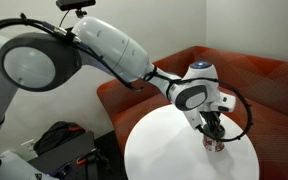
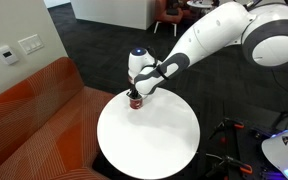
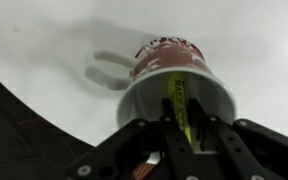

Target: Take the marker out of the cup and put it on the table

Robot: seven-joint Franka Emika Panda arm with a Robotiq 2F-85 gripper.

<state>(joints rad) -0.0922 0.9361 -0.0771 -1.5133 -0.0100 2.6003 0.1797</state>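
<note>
The cup (image 3: 162,56), white with a dark red pattern, stands on the round white table (image 3: 44,60) near its edge. The yellow-green marker (image 3: 178,98) stands inside the cup, leaning against the wall. My gripper (image 3: 182,128) reaches into the cup mouth from above, its two black fingers closed against the marker's sides. In both exterior views the gripper (image 1: 215,132) (image 2: 137,92) sits right over the cup (image 1: 217,146) (image 2: 135,102) at the table's (image 1: 174,150) (image 2: 154,135) edge next to the sofa. The marker is hidden there.
A reddish-brown curved sofa (image 1: 269,80) (image 2: 34,110) wraps around the table on the cup's side. Dark equipment (image 1: 59,140) stands on the floor beside the table. Dark carpet (image 2: 94,40) lies beyond it.
</note>
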